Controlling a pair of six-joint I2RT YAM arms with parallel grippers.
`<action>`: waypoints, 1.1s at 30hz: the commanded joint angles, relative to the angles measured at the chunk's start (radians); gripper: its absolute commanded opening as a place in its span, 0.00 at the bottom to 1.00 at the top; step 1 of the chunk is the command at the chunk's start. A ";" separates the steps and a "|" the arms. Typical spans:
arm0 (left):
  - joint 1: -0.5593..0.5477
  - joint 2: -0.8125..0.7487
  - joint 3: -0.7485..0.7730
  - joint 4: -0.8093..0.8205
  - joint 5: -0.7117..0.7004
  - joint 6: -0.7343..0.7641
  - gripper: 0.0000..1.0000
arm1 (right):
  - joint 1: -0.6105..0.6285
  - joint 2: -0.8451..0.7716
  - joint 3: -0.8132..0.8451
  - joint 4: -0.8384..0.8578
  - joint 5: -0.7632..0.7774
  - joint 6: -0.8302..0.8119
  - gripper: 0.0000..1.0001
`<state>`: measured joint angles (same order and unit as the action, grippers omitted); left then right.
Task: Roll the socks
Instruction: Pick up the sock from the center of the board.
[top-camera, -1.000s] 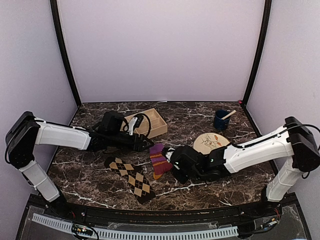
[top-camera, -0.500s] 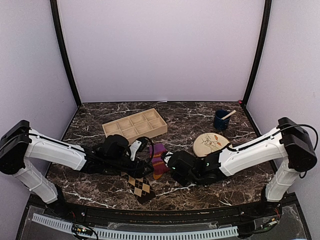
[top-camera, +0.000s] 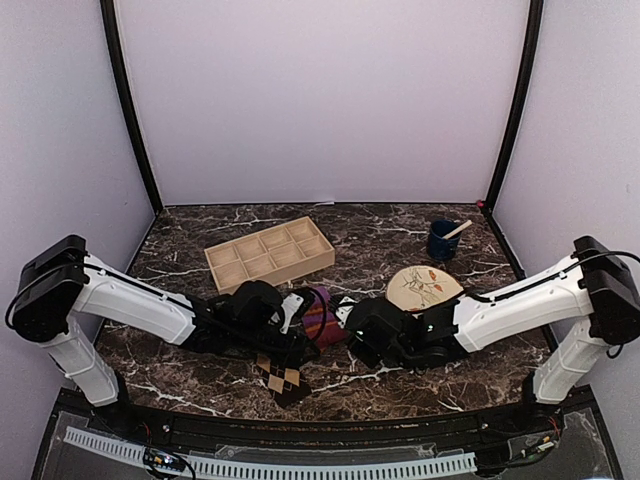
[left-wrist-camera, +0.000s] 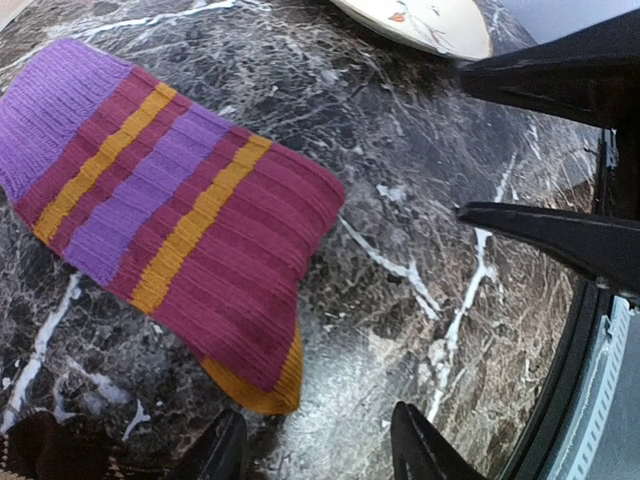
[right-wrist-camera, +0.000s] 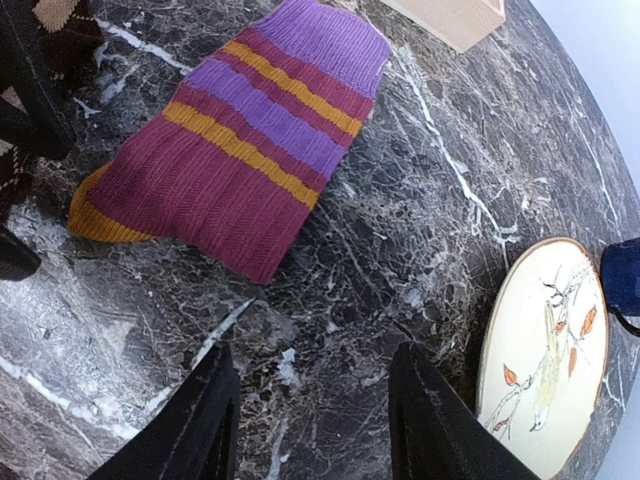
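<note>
While both arms are reaching low toward the middle of the desk (top-camera: 400, 225): left tool (left-wrist-camera: 315, 455) and right tool (right-wrist-camera: 310, 420) are facing each other across the striped sock.
Striped sock (left-wrist-camera: 190, 230): is lying flat and unrolled on the marble, between the two tools; purple cuff is pointing toward the wooden compartment tray (top-camera: 270, 250), orange toe toward the near edge.
Argyle sock (top-camera: 283, 378): is lying just nearer than the striped one, mostly hidden under the left arm; only its near end is showing from above.
Left tool state: jaws are standing moderately apart, gripping nothing; fingertips (left-wrist-camera: 222, 455) are sitting just beside the orange toe; contact, cannot tell.
Right tool state: jaws are standing about half open, holding nothing; bare marble is showing between the fingers (right-wrist-camera: 200, 420), near the sock's long edge.
Painted plate (right-wrist-camera: 545, 350): is resting to the right of the right tool, apart from the sock.
Blue cup (top-camera: 440, 240): is standing at back right, a stick leaning in it.
</note>
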<state>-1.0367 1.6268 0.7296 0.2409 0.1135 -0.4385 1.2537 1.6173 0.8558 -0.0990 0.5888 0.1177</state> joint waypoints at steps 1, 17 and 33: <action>-0.003 0.018 0.040 -0.055 -0.064 -0.040 0.52 | -0.002 -0.066 -0.026 0.053 0.018 0.015 0.48; -0.015 0.114 0.099 -0.138 -0.066 -0.191 0.49 | -0.022 -0.111 -0.070 0.098 0.010 0.012 0.48; -0.026 0.190 0.158 -0.206 -0.041 -0.263 0.23 | -0.030 -0.120 -0.088 0.127 0.016 0.002 0.48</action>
<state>-1.0523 1.7882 0.8787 0.1169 0.0624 -0.6754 1.2297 1.5257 0.7761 -0.0105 0.5919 0.1173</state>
